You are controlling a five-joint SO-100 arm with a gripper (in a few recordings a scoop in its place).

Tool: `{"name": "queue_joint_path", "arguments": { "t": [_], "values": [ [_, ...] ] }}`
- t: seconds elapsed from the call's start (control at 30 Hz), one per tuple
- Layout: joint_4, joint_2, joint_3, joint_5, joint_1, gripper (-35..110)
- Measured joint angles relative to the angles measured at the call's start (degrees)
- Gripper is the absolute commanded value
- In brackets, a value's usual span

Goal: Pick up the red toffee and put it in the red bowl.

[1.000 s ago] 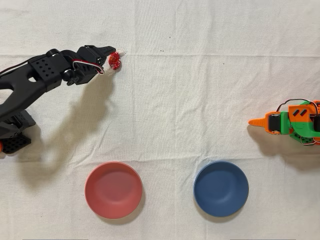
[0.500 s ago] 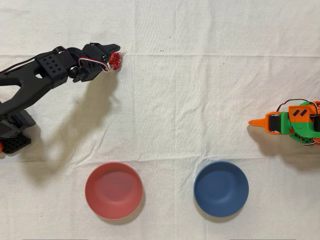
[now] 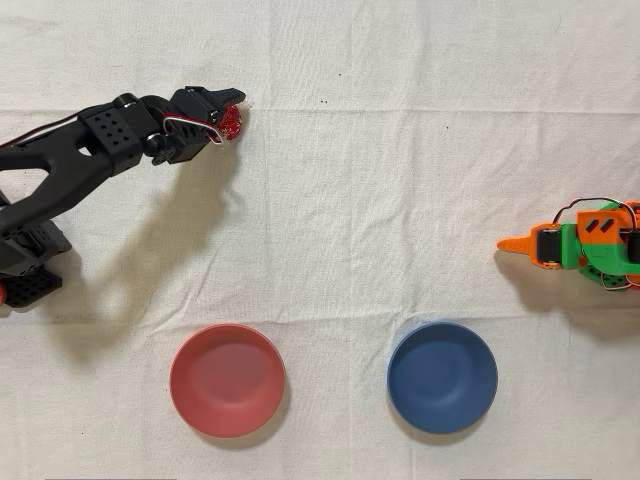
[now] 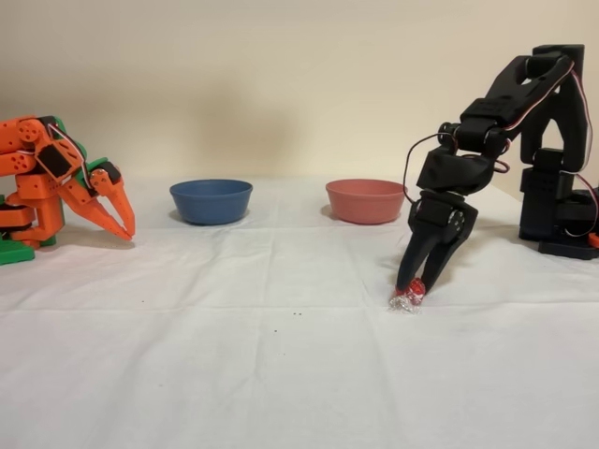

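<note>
Claw: I see my gripper (image 4: 416, 285) part open around the red toffee (image 3: 231, 121), low at the cloth
Way to go: red bowl (image 3: 227, 380) lies toward the overhead view's bottom edge; well apart

We see a shiny red toffee (image 3: 231, 121) with clear wrapper ends, a matte salmon-red bowl (image 3: 227, 380), a dark blue bowl (image 3: 442, 377), a plain white cloth (image 3: 380, 200), a black gripper (image 4: 417, 282), and an idle orange-and-green arm (image 4: 56, 182).

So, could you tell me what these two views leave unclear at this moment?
- Red toffee, overhead view: the gripper covers part of it.
- Whether the toffee has left the cloth, fixed view: too small to tell.
- Red bowl, fixed view: near wall hides its floor.
</note>
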Motion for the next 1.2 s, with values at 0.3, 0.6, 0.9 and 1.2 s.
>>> {"name": "queue_joint_path", "arguments": {
  "t": [0.3, 0.6, 0.9, 1.2],
  "values": [
    [-0.88, -0.44, -0.18, -1.58, 1.14, 28],
    [-2.2, -0.97, -0.53, -2.81, 2.11, 18],
    [-3.96, -0.97, 1.23, -3.25, 2.11, 12],
    [-4.83, -0.62, 2.2, -4.22, 2.11, 11]
  ]
}}
